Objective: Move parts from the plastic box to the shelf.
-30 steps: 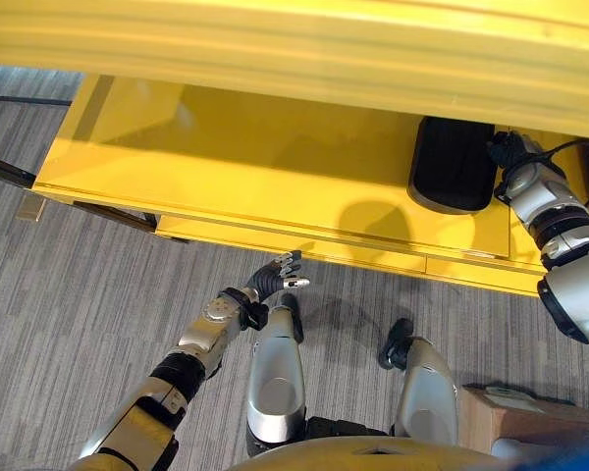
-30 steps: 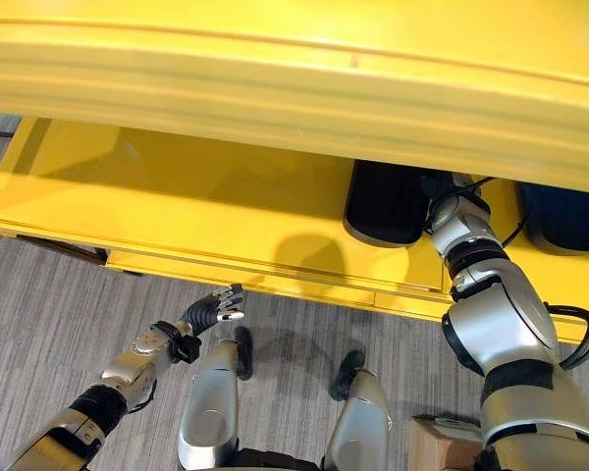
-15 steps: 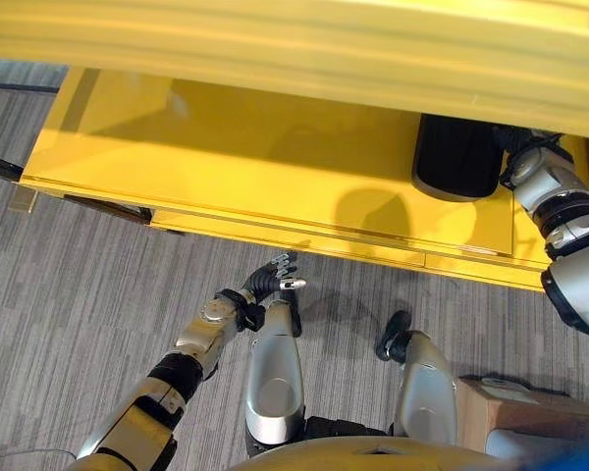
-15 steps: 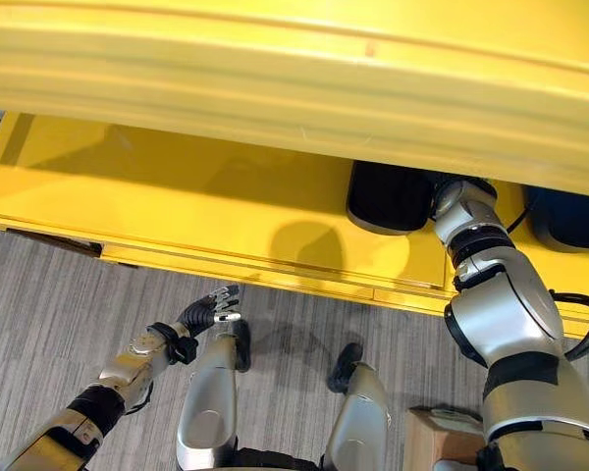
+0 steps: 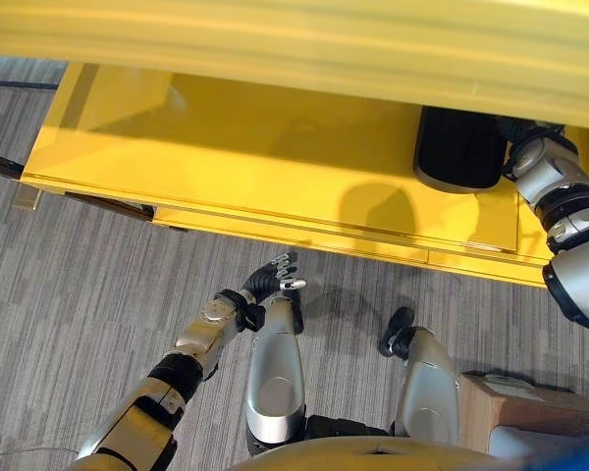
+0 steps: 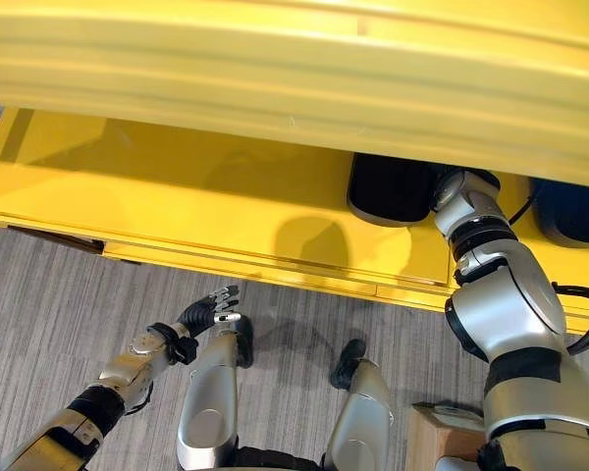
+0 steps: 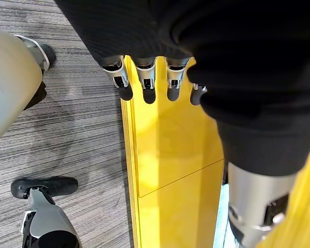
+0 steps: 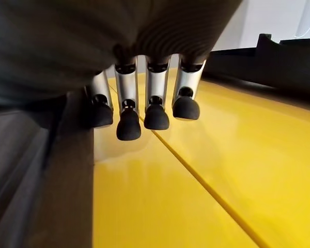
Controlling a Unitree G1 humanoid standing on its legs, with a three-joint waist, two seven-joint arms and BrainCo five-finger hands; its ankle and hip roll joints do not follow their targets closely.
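Observation:
A black moulded part (image 5: 458, 149) lies on the yellow shelf (image 5: 255, 157), at its right, half under the upper shelf board (image 5: 294, 39). My right hand (image 8: 156, 98) reaches in under that board just right of the part (image 8: 31, 165). Its fingers (image 8: 129, 111) are closed on the part's right edge and hold it. My left hand (image 5: 272, 276) hangs low over the carpet in front of the shelf's edge, its fingers (image 7: 144, 82) spread and empty.
A second dark part (image 6: 569, 211) lies further right on the shelf. A cardboard box (image 5: 515, 407) stands on the grey carpet at the lower right. The shelf's left and middle are bare yellow surface.
My right hand has gone further in under the upper board, beside the black part. The view has shifted a little. The left hand has hardly moved.

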